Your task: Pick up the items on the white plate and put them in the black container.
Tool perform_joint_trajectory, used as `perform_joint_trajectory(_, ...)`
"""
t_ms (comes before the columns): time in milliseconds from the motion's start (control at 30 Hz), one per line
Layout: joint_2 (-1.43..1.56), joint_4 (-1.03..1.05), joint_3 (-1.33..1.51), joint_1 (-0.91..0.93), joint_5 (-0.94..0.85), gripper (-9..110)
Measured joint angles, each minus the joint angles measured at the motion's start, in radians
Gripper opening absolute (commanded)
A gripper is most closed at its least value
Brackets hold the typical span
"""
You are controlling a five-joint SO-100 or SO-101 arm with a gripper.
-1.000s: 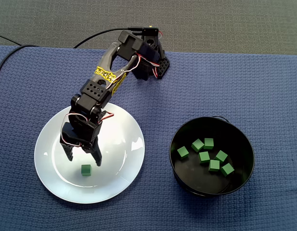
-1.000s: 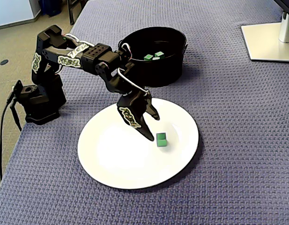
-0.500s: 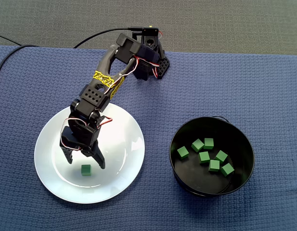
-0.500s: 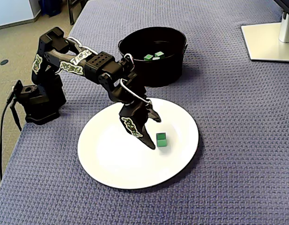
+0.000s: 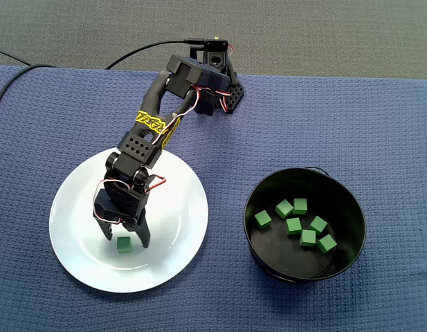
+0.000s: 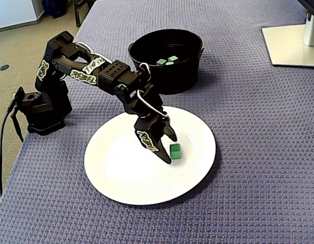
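Your gripper [image 5: 125, 239] [image 6: 170, 149] has its jaws spread wide and pointing down at the plate, with the green cube [image 5: 123, 244] [image 6: 175, 151] between the fingertips. In the top-down fixed view one finger stands to the left of the cube and the other to its right. In the side-on fixed view the nearer finger sits just beside the cube's left face. You cannot tell from either view whether a finger actually touches it. The cube rests flat on the white plate [image 5: 178, 207] [image 6: 121, 175], in the lower left of the top-down view and right of centre on the plate in the side-on view. From the gripper, the black arm [image 5: 149, 124] [image 6: 90, 73] runs back to its base [image 5: 220, 90] [image 6: 42, 109] at the cloth's edge. The black bowl [image 5: 265, 259] [image 6: 167, 76] stands apart from the plate, at lower right in the top-down view, and holds seven more green cubes [image 5: 293, 225] [image 6: 166, 60]. Everything sits on a blue woven cloth [image 5: 351, 124] [image 6: 258, 152]. A cable [image 5: 137, 52] leaves the base, and a white stand [image 6: 294, 43] shows at the upper right of the side-on view.
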Motion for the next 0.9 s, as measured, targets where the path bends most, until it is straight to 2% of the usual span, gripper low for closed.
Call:
perform_joint_trajectory(167,-0.017,-0.060,-0.005,0.003,0.006,22)
perform_joint_trajectory(367,-0.023,-0.103,-0.005,0.000,0.025,7)
perform_joint_trajectory(600,-0.023,-0.129,-0.005,0.000,0.037,0)
perform_joint_trajectory(900,-0.023,-0.130,0.026,0.000,0.049,0)
